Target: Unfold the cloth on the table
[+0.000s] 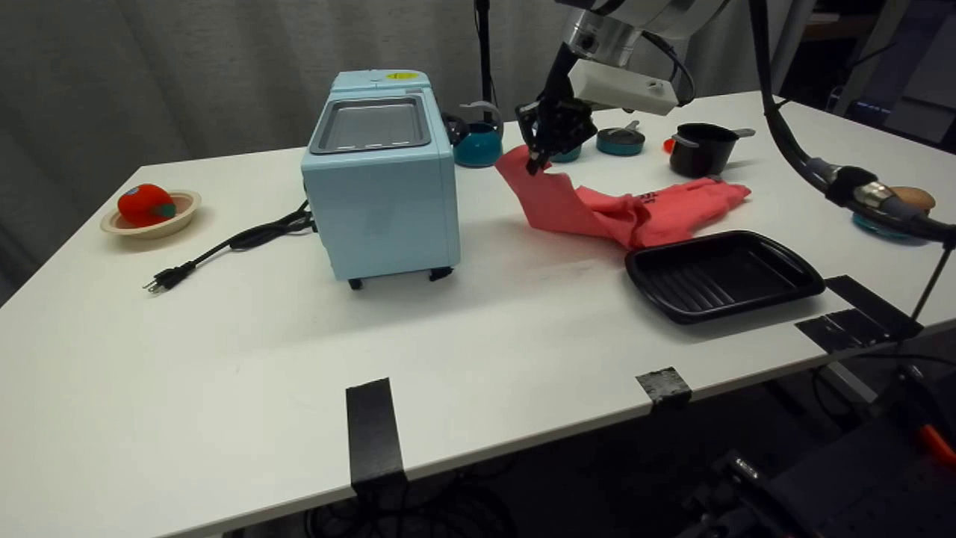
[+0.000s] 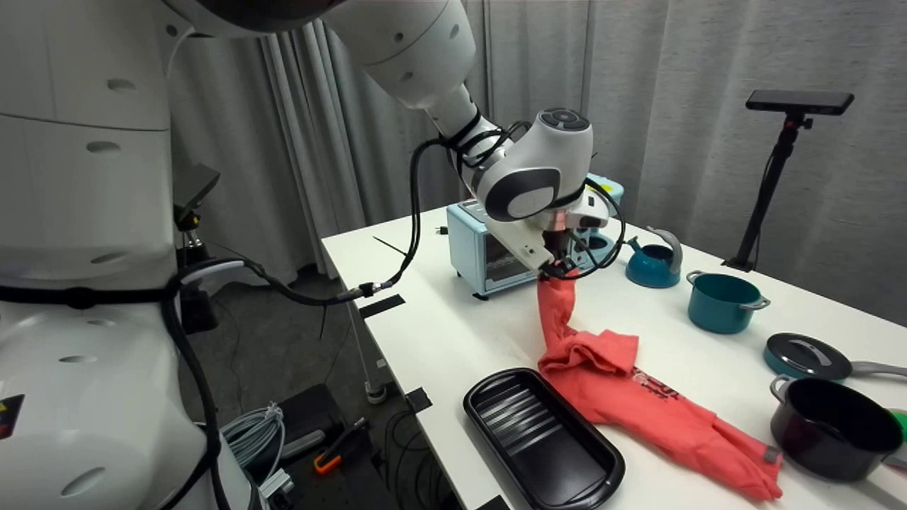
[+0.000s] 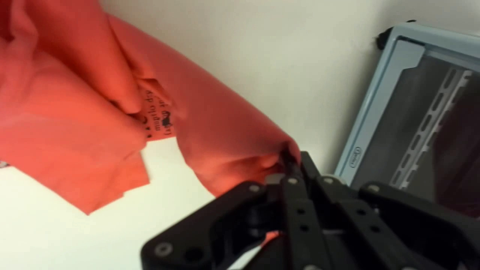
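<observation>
So the gripper (image 3: 299, 165) has its jaws squeezed nearly together with one end of the coral-red cloth (image 2: 623, 397) pinched between them, and that end is up off the white table (image 1: 224, 359). The rest of the cloth lies on the tabletop in a messy strip, bunched around the middle with a flap folded over itself. There's black lettering on it, partly tucked under the folds in the wrist view.

Right next to it is a black ridged baking pan (image 2: 545, 439). Honestly can't tell from these angles whether the cloth touches the pan's rim or just sits beside it. The end away from the gripper has a small grey tag and lies just beside a black pot (image 2: 836, 428).

Near the gripper stands a light-blue toaster oven (image 1: 385, 209) with a grey tray (image 1: 373, 123) on top and a black power cord (image 1: 261, 235) trailing across the table. Well past that, a round red thing (image 1: 142, 205) sits in a beige bowl (image 1: 153, 231).

In an exterior view you also get a teal kettle (image 2: 652, 268), a teal pot (image 2: 721, 308) and a lidded pan (image 2: 804, 354), all spaced apart.
</observation>
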`<state>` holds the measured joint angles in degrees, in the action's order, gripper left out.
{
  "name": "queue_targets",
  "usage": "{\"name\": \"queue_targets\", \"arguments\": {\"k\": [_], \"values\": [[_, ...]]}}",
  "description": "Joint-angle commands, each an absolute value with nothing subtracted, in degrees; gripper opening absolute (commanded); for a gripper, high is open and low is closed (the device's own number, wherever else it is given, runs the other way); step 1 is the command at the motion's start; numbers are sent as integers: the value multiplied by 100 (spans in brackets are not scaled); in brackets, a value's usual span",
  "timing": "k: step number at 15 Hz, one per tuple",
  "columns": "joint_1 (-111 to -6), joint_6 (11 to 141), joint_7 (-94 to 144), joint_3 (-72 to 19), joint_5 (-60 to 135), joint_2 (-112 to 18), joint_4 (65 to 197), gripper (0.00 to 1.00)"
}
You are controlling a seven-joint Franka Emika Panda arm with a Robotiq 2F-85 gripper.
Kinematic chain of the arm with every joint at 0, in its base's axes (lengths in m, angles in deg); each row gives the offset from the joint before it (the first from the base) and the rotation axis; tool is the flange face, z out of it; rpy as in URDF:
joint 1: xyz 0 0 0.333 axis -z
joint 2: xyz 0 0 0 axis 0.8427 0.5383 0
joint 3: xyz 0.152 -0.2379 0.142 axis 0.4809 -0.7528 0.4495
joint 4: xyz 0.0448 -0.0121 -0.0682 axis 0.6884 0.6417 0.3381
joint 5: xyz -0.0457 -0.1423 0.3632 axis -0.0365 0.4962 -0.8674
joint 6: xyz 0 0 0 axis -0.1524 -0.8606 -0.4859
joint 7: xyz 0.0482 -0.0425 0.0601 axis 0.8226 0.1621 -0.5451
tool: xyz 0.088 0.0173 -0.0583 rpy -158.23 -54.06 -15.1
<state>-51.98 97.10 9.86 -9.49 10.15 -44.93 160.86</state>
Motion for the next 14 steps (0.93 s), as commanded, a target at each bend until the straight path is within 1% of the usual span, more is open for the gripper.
{"name": "queue_targets", "arguments": {"k": [1, 3, 4, 5, 7, 10, 14], "values": [[-5106, 10029, 142, -538, 365, -4917, 16507, 1], [-5139, 10047, -140, -417, 146, -4968, 16573, 1], [-5160, 10004, -239, -399, 99, -4995, 16601, 29], [-5188, 10002, -311, -399, 82, -5006, 16629, 30], [-5197, 9946, -405, -437, 117, -5039, 16653, 44], [-5127, 9639, -475, -520, 142, -5134, 16619, 68], [-5160, 9683, -272, -883, 451, -5116, 16549, 96]]}}
